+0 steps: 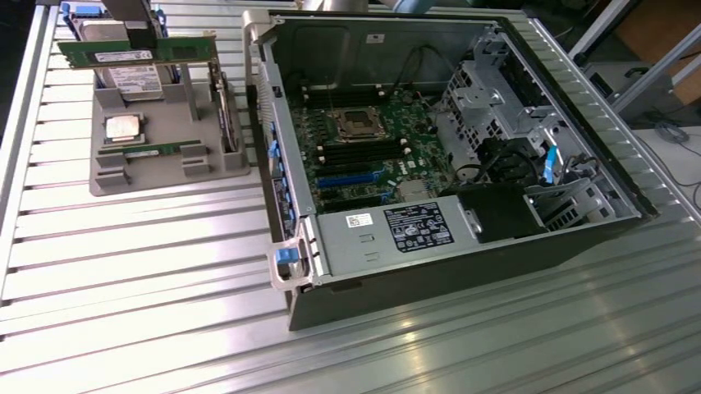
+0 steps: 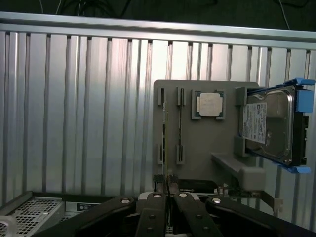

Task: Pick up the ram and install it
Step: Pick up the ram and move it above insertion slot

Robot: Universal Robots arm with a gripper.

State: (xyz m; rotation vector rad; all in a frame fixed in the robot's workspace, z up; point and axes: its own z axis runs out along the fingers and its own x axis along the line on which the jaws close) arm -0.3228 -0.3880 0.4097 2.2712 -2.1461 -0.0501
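A ribbed metal table (image 1: 164,312) lay nearest. On it, toward the exterior view's right, stood an open computer case (image 1: 438,287) with its green main board (image 1: 362,156) facing up. A grey power box (image 1: 395,234) at the case's near edge carried a white sticker and a black one, their print too small to read.

Farther off, on the exterior view's left, sat a grey holder (image 1: 110,176) with a square silver processor (image 1: 121,129) and a hard drive (image 1: 131,78).

Above the holder's far end hung the ram (image 1: 137,51), level and lifted clear. The gripper (image 1: 139,33) pinched its upper edge, fingers closed narrowly on it.

The ram looked light, thin and stiff, probably fragile. It seemed best held by its long edge, away from the chips. Its small white label could not be read.
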